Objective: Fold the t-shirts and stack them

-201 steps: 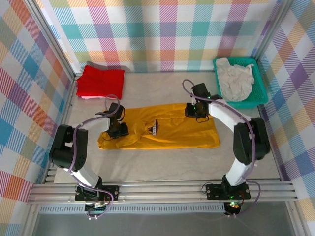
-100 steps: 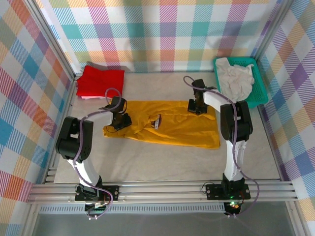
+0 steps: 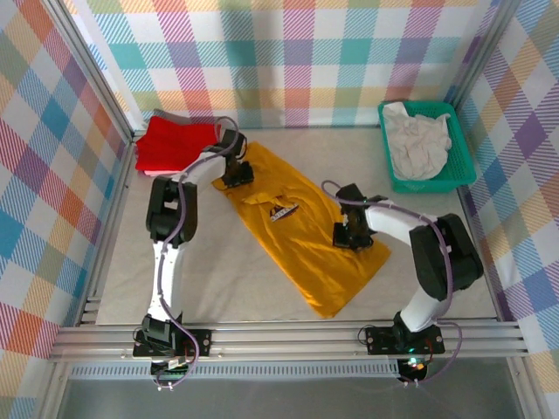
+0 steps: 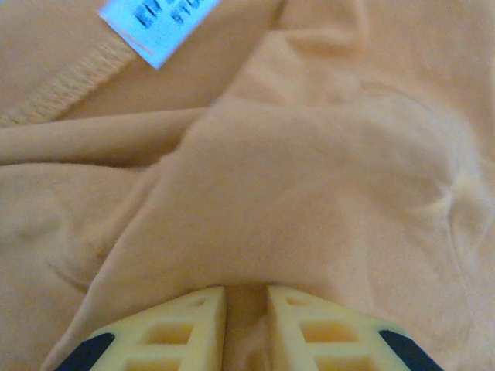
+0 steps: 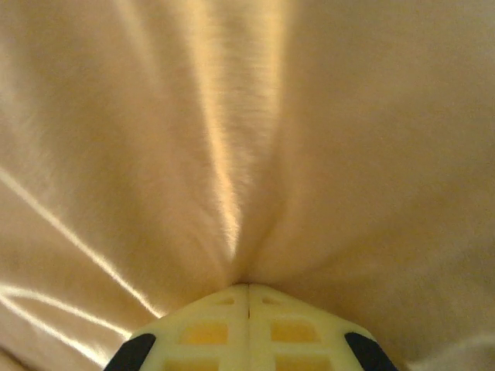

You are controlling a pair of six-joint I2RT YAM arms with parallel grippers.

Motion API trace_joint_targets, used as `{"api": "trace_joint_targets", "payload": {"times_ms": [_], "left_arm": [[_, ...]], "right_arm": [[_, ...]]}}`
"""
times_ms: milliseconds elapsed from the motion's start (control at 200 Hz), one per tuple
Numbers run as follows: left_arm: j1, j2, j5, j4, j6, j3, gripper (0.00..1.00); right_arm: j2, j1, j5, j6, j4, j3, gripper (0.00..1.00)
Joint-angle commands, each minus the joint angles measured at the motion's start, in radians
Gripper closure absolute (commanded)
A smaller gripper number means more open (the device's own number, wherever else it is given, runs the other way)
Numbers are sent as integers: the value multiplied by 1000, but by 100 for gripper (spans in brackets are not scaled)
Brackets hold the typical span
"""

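Grey tabletop (image 3: 244, 288), mustard t-shirt (image 3: 301, 249) lying diagonal.
Pinched by right gripper (image 3: 349, 237) so I can spread it flat.

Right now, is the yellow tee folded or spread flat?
Partly folded, not spread flat: the yellow tee lies diagonally across the table, logo up, with the right hand pinching one end.

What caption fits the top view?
Right end effector pinches the mustard-yellow t-shirt, lying diagonally.
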Motion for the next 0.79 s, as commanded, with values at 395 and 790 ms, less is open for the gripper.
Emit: {"api": "trace_joint_targets", "payload": {"times_ms": [395,790], "left_arm": [[-46,317,166,-83,154,741,54],[-52,-394,46,341,64,-227,52]], "right_arm": [[-226,225,-89,55,-3,76,84],[103,-17,-16,-20,1,452,95]]}}
